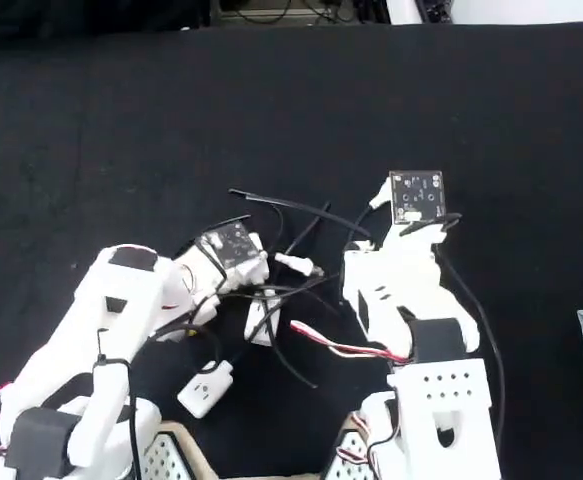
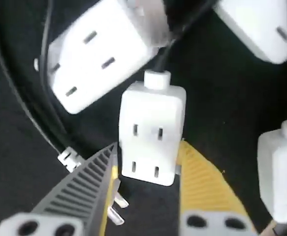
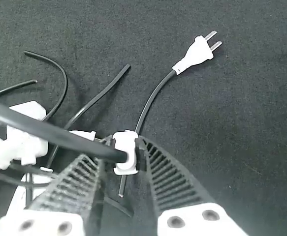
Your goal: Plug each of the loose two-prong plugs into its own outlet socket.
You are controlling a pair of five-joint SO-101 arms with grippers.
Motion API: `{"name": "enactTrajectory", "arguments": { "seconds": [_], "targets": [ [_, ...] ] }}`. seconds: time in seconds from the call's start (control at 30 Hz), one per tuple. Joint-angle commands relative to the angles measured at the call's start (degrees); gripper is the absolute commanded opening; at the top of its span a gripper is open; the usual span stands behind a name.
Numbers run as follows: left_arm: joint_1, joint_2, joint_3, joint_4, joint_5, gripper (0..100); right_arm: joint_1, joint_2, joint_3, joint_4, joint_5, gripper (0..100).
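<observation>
Held socket: a white outlet socket (image 2: 152,123) with two slot pairs was gripped, slot face toward the left wrist camera. It was placed in the cable tangle mid-surface, nearer the arm-side edge of the table (image 1: 91,120).
Left claw: the left gripper (image 2: 147,150) was clamped on that socket, grey finger at one lower corner, yellow finger on the opposite side.
Prongs: two metal prongs (image 2: 116,206) were seen just beside the grey finger, under the socket's end; the plug body was hidden.
Loose plug: a two-prong plug (image 3: 197,51) was laid flat on the cloth, unplugged, well apart from the right claw.
Right claw: the right gripper (image 3: 123,150) was closed on a small white fitting (image 3: 126,164); whether it was a plug could not be told. A black cable (image 3: 54,135) ran into it from the left.
Other sockets: a second socket (image 2: 96,54) was seen just beyond the held one, a third socket (image 1: 206,388) near the arm-side edge.
Step judged: a plug to be mated with the held socket; nothing seated yet.
Doing it well: the socket should be braced firmly, the prongs squared to one slot pair, then pushed straight in.
Risk: tangled leads could drag the socket askew.
</observation>
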Motion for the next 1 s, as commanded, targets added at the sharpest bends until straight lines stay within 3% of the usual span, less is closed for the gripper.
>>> {"name": "enactTrajectory", "arguments": {
  "seconds": [0.0,0.3,0.5,0.7,0.97],
  "targets": [
    [-4.1,-1.5,-3.7,-2.5,9.8,3,0.7,-0.3,-0.5,-0.5,-0.3,1.4],
    [-4.7,9.1,-11.7,-2.3,24.9,3,0.7,-0.3,-0.5,-0.5,-0.4,1.4],
    [-3.0,9.1,-11.3,1.5,23.8,5,0.8,-0.3,-0.5,-0.5,-0.4,1.4],
    [-3.8,-0.4,-10.1,8.3,23.8,26,0.8,-0.3,-0.5,-0.5,-0.2,1.4],
    [-3.6,-6.0,-6.4,7.6,14.7,26,0.8,-0.3,-0.4,-0.4,-0.1,1.4]
  ]
}}
